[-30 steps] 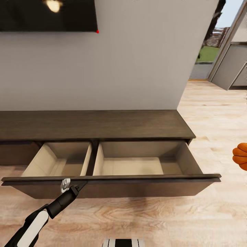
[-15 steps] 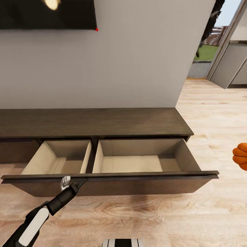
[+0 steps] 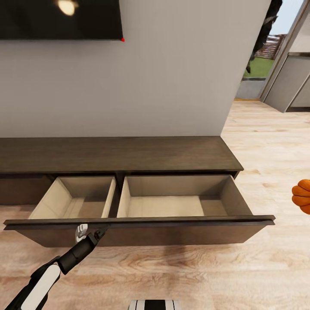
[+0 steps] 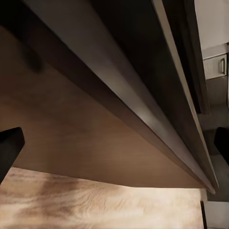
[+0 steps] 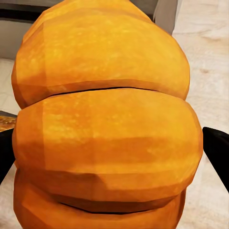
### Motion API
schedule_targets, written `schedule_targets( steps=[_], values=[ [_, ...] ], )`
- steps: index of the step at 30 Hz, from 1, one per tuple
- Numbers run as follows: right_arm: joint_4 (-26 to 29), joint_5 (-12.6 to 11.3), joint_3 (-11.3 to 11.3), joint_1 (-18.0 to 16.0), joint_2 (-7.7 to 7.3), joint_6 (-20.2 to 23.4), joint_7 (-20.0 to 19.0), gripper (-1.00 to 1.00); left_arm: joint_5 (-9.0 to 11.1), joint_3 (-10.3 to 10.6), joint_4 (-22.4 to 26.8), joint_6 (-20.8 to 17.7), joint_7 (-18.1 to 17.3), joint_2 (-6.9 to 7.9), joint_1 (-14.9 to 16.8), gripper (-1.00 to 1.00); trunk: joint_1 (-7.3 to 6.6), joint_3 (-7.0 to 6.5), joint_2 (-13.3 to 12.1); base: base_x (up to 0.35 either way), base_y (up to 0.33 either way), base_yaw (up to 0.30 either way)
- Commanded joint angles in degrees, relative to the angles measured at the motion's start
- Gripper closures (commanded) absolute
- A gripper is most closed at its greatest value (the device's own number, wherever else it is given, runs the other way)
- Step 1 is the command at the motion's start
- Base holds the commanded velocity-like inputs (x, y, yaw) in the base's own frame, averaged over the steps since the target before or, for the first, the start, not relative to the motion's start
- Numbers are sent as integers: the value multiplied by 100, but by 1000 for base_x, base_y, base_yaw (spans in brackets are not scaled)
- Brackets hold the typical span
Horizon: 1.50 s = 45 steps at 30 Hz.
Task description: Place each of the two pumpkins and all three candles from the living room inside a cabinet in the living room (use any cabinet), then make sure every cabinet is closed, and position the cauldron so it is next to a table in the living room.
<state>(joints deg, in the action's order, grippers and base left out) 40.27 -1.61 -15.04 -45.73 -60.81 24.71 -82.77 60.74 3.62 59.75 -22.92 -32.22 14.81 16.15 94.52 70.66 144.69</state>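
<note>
Home living room, wall television (image 3: 60,19), low cabinet (image 3: 116,155), wood floor (image 3: 267,142)

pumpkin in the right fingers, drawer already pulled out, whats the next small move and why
Probably draw the left gripper back from the front of the cabinet drawer, keeping the pumpkin out at the right. The drawer stands fully out with bare beige insides, the pumpkin sits between the right fingers at the head view's right edge, off to the drawer's side, and the left gripper is at the drawer front.

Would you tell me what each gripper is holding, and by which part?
The right gripper holds a pumpkin by its ribbed sides. The left gripper sits at the drawer front; a grip cannot be told.
</note>
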Motion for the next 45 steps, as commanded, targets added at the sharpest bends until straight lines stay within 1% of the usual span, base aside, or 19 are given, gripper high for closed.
schedule_targets(
  steps=[1,9,11,12,13,15,17,19,22,24,26,29,35,39,45],
  values=[
    [-2,-13,0,-6,-1,60,-19,100,60,7,1,-46,3,4,2,-100,-1,5,2,-29,0,0],
    [-2,-7,1,-6,-1,51,-19,100,60,15,-1,-46,21,6,1,-100,-1,5,2,-194,0,0],
    [-2,-5,1,-6,-1,20,-19,100,60,10,-37,-46,11,18,-29,-100,-1,5,2,-45,0,0],
    [-2,-5,1,-6,-1,9,-19,100,60,14,-85,-46,2,52,-43,-100,-1,5,2,-26,0,0],
    [-2,4,-5,-6,-11,16,-19,100,71,44,-497,-44,-33,194,-212,-100,-1,5,2,-4,0,0],
    [-5,-5,-10,-6,-27,25,-19,100,64,47,-720,-33,-98,214,-364,-100,-1,5,2,-3,0,0],
    [-8,-16,-13,-6,-40,31,-19,100,56,49,-950,-10,-285,232,-523,-100,-1,5,2,-1,0,29],
    [-5,-25,-15,-6,-40,43,-19,100,51,50,-1269,105,-654,244,-674,-100,-1,5,2,-1,0,155],
    [-3,-29,-16,-6,-38,48,-19,100,52,51,-1610,287,-1015,259,-742,-100,-1,5,2,0,0,230],
    [-3,-31,-17,-6,-37,48,-17,100,52,55,-1893,406,-1278,306,-769,-100,-1,5,2,0,0,268],
    [1,-31,-15,-6,-27,47,-18,100,52,57,-2010,447,-1394,339,-779,-100,-1,5,2,0,0,279],
    [5,-28,-10,-6,-11,39,-19,100,52,59,-2093,481,-1482,372,-785,-100,-1,5,2,0,0,287],
    [6,-24,-1,-6,1,15,-14,100,52,60,-2128,516,-1514,382,-788,-100,-1,5,2,0,0,290],
    [11,-14,1,-6,73,1,-11,100,52,62,-2133,569,-1518,382,-788,-100,-1,5,2,0,0,291],
    [9,1,-2,-6,108,-9,-11,100,50,67,-2134,579,-1512,382,-789,-100,-1,5,2,0,0,188]
  ],
)
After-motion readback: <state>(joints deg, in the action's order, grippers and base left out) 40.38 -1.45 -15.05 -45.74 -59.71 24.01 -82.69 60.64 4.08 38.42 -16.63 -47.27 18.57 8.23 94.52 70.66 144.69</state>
